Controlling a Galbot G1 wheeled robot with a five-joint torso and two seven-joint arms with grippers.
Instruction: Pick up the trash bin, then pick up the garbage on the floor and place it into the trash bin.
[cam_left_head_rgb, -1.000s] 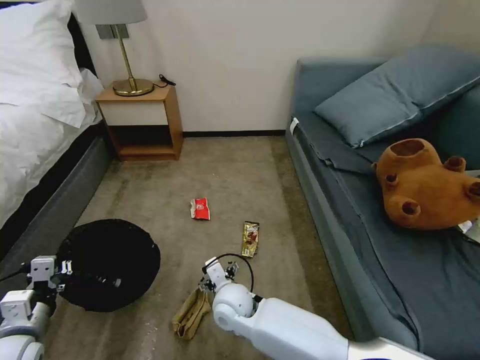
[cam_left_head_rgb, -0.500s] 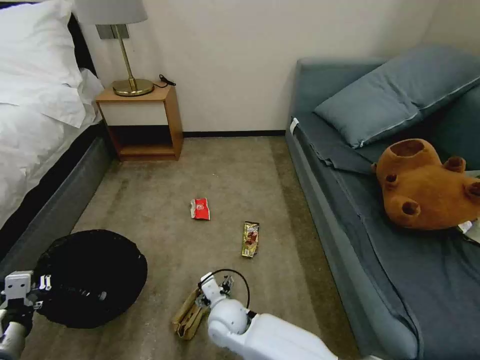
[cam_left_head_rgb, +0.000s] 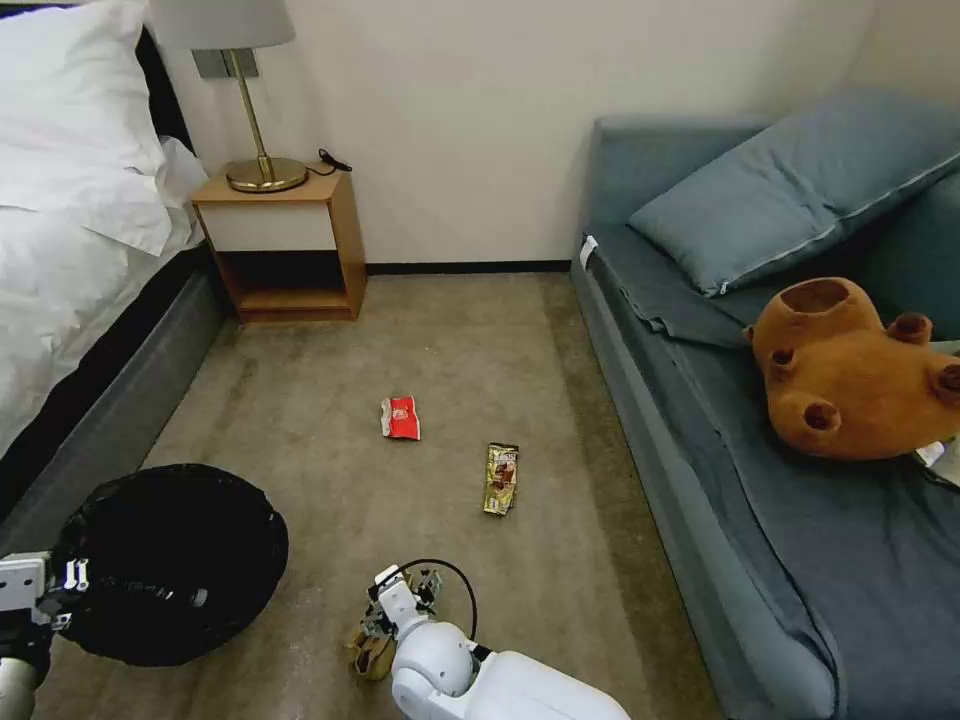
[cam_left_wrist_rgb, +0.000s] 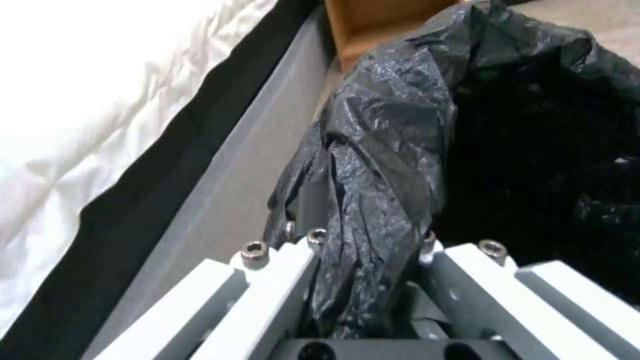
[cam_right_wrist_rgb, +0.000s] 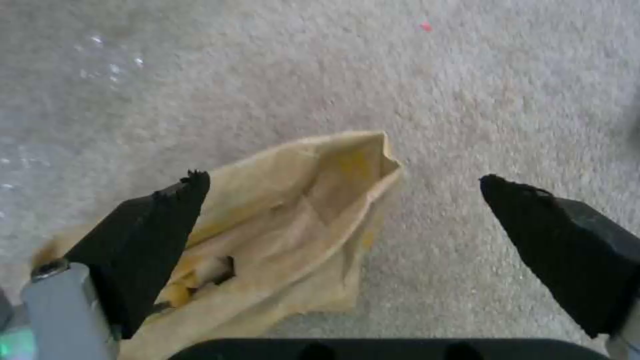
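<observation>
While the small round bin lined with crinkly black plastic (cam_left_head_rgb: 175, 560) was held low at the robot's left, close beside the grey bed base (cam_left_head_rgb: 110, 430), the left gripper (cam_left_wrist_rgb: 367, 255) was seen clamped on a bunched fold of the black liner at the rim, the plastic pinched between its white fingers (cam_left_wrist_rgb: 280, 280). The right gripper (cam_right_wrist_rgb: 340, 200) was recorded directly above the crumpled tan paper bag (cam_right_wrist_rgb: 293, 225) on the beige carpet (cam_left_head_rgb: 480, 350), its black fingertips (cam_right_wrist_rgb: 160, 220) spread wide and nothing gripped; one tip overlapped the bag's edge, the other stood over bare carpet beside it. Contact with the bag could not be confirmed. The red snack packet (cam_left_head_rgb: 400, 417) and the gold-brown snack wrapper (cam_left_head_rgb: 501, 478) were noted farther out on the carpet, well apart from both grippers. The paper bag was judged light, soft and easily crushed, likely to fold, not slip; the raised open mouth or a thick creased fold was judged the best place for a pinch, since a flat panel would offer little to the tips. The liner grip was judged less secure than a grip on the rim itself, as thin plastic may stretch or slide.
</observation>
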